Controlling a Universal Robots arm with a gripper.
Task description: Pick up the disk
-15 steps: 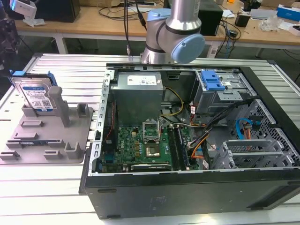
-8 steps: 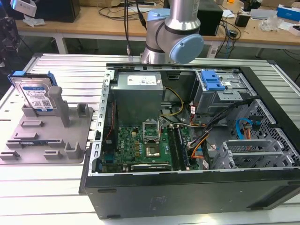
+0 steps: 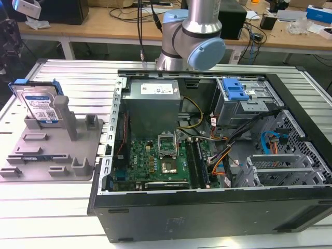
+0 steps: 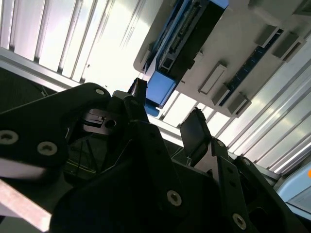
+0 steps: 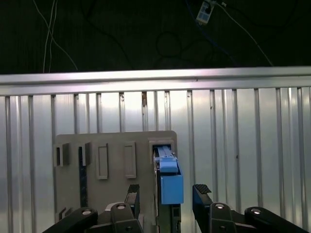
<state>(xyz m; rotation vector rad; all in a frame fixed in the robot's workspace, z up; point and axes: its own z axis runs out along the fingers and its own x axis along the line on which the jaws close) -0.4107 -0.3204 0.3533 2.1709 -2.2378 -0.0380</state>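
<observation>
The disk (image 3: 40,106) stands upright on its edge in the grey fixture tray (image 3: 52,155) at the exterior view's left, its blue-and-white label facing the camera and its frame blue. In the first wrist view I look down on the disk (image 5: 169,177) edge-on in the tray (image 5: 112,150). My gripper (image 5: 167,193) is open, one black finger on each side of the disk's line, and does not touch it. The second wrist view shows the open gripper (image 4: 167,114) short of the disk (image 4: 182,41).
An open computer case (image 3: 207,155) with motherboard and cables takes up the middle and right of the ribbed aluminium table (image 3: 52,207). A blue-handled drive cage (image 3: 236,91) sits inside it. The tray has upright posts (image 3: 65,116) beside the disk. The table's edge (image 5: 155,77) runs beyond the tray.
</observation>
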